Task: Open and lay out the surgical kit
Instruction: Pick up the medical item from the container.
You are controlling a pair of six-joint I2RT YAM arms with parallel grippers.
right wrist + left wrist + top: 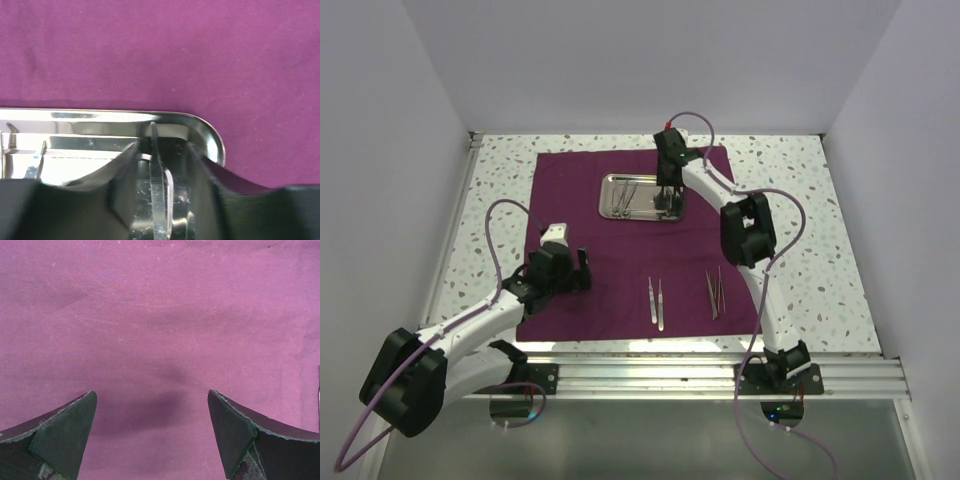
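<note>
At lower left, the left gripper [151, 391] hung with jaws spread over the dark magenta cloth wrap [570, 190], holding nothing. A dip there could have rucked the flat cloth and shifted the thin silver tweezers [655, 300] laid at lower centre. At upper centre, the right gripper [162, 145] stood in the right end of the shiny rectangular steel tray [603, 196], jaws apart astride a thin silver instrument [159, 200], not visibly clamped. Closing off-centre might have flicked it or dragged the tray.

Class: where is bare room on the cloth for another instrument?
Bare: cloth left of the steel tray, and the band between tray and left tweezers and right tweezers. Crowded: tray's right end, around the right end effector.
</note>
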